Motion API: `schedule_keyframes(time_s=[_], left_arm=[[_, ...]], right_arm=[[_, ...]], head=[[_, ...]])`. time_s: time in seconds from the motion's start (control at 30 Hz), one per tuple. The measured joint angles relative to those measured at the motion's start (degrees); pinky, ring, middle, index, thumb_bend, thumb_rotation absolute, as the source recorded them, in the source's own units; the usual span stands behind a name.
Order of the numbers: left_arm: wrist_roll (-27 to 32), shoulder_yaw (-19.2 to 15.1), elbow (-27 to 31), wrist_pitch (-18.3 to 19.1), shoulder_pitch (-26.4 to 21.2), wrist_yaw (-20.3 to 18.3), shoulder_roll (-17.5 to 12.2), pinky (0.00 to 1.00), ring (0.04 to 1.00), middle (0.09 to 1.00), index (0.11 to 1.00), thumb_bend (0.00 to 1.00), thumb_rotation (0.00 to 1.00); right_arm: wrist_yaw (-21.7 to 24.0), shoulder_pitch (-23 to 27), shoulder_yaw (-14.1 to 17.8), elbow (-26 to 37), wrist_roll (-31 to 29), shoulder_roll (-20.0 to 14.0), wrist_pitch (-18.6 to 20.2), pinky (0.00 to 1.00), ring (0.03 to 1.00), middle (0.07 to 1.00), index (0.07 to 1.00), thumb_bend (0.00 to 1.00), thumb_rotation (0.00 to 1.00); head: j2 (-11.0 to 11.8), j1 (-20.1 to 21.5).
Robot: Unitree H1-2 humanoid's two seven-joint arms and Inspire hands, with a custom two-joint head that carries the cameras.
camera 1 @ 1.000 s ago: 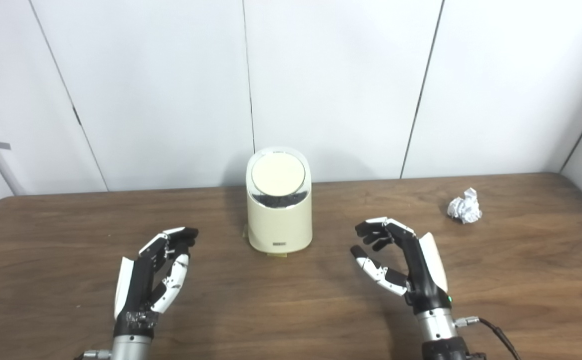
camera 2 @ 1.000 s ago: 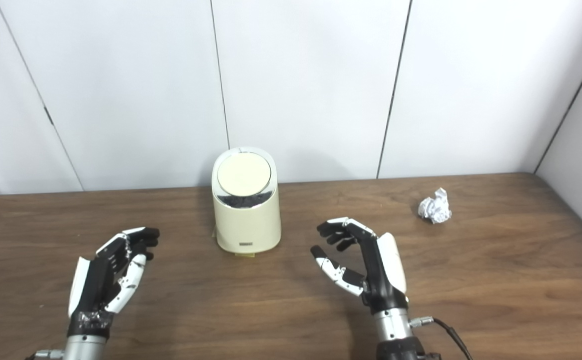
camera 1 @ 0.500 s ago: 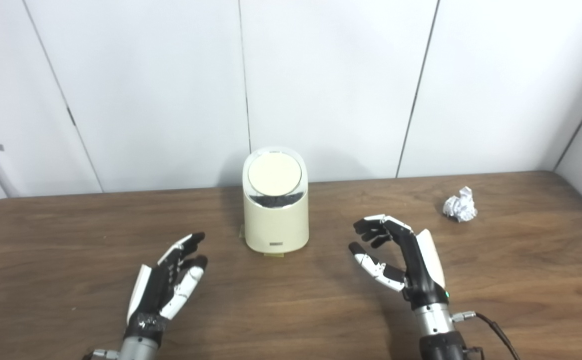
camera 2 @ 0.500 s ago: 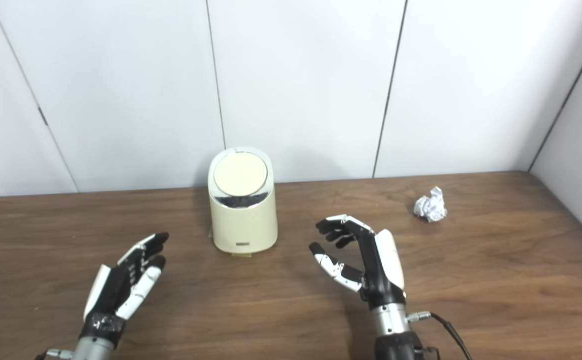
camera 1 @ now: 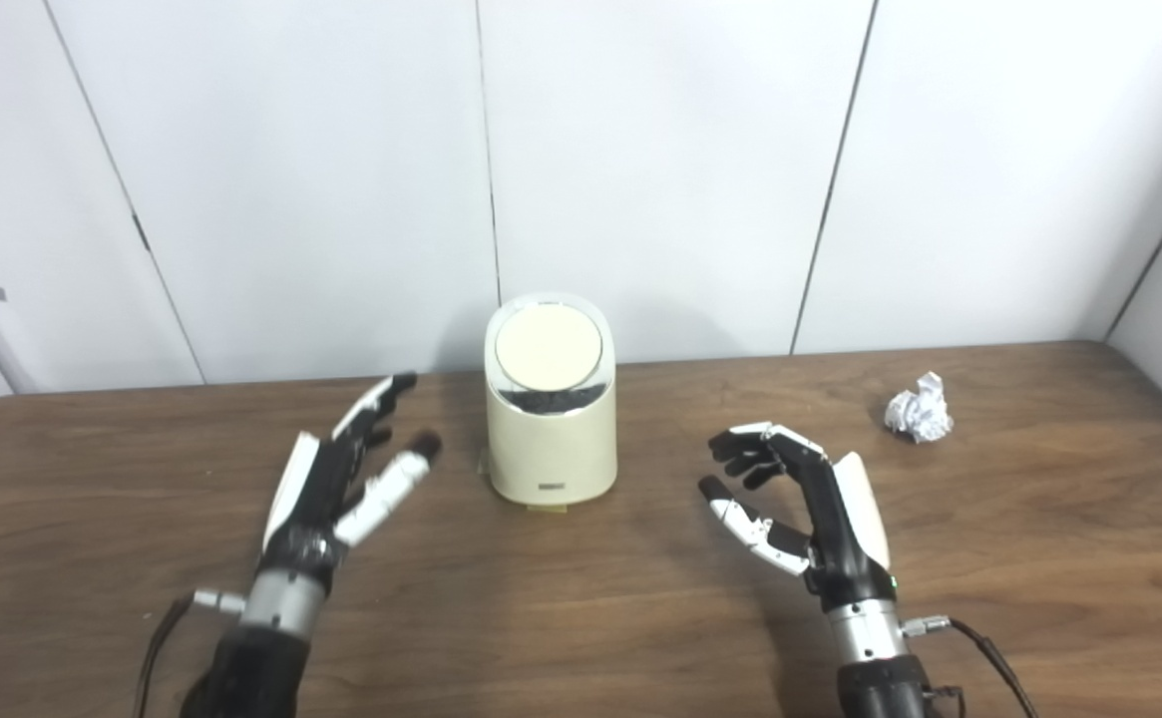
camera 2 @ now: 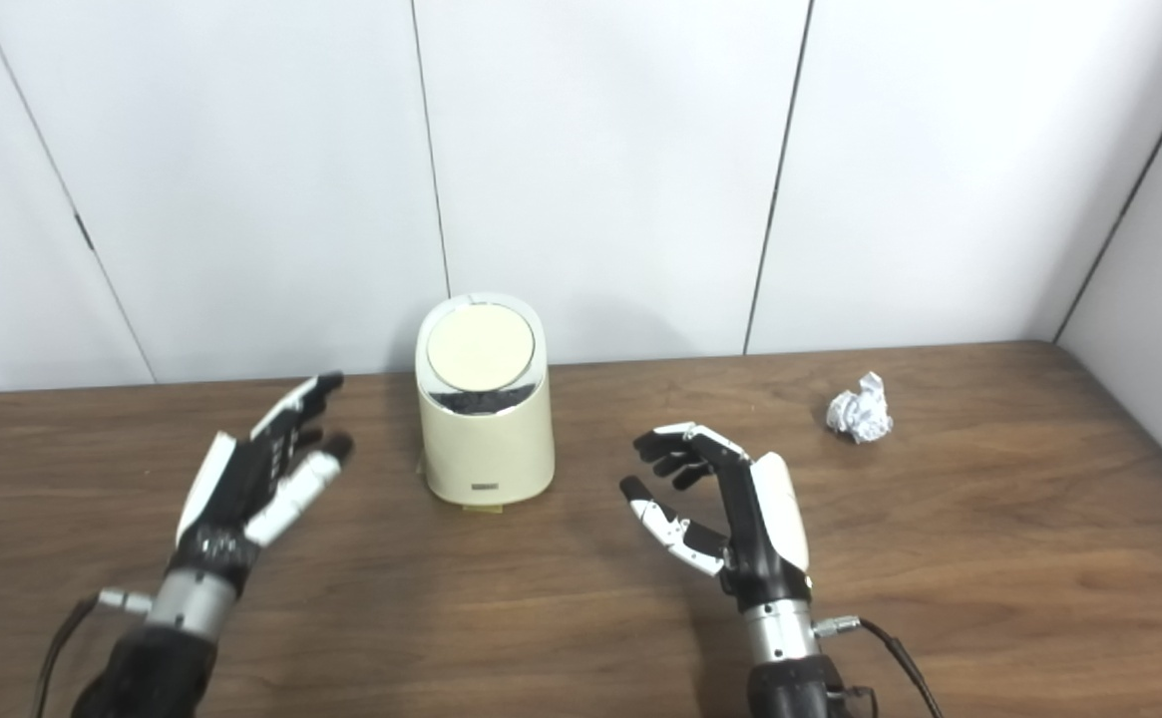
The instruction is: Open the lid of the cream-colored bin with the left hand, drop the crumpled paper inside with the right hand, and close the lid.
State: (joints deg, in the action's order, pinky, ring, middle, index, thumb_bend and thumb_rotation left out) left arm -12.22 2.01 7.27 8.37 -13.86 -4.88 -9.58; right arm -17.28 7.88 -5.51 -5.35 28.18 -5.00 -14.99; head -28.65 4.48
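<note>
The left hand (camera 1: 336,479) has advanced, fingers spread and empty; the cream-colored bin (camera 1: 551,419) sits at its two o'clock. The right hand (camera 1: 810,509) waits, loosely open.

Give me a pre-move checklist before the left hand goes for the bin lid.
1. Left hand open, empty: ok.
2. Path from left hand to cream-colored bin free: ok.
3. Lid shut: ok. Its catch or hinge: cannot tell.
4. Bin upright on the table: ok.
5. Right hand open, empty, apart from the bin: ok.
6. Crumpled paper on the table, off to the right hand's right, not yet held: ok.
</note>
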Motion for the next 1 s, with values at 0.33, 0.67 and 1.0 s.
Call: schedule_keyframes(time_s=[0.33,0.67,1.0], left_arm=[[-4.49,3.68,3.22,17.31,-6.96,-4.68,-1.05,0.91,0.999,1.0,1.0,0.9,0.79],[-15.63,0.82,0.74,18.33,-13.05,-11.83,2.4,0.8,0.966,1.0,1.0,0.95,0.56],[-27.6,-3.36,-2.05,18.33,-16.81,-16.1,8.51,0.87,1.0,1.0,1.0,0.92,0.51]], right_arm=[[-0.2,0.02,-0.09,-0.07,-0.09,-0.03,-0.02,0.45,0.547,0.587,0.589,0.24,0.36],[-0.24,0.06,-0.36,-0.07,0.04,-0.08,0.06,0.45,0.552,0.59,0.589,0.24,0.36],[-0.24,0.15,-0.62,-0.07,0.19,-0.09,0.15,0.47,0.563,0.599,0.595,0.24,0.33]], head=[[-0.09,0.0],[-0.18,0.09],[-0.09,0.44]])
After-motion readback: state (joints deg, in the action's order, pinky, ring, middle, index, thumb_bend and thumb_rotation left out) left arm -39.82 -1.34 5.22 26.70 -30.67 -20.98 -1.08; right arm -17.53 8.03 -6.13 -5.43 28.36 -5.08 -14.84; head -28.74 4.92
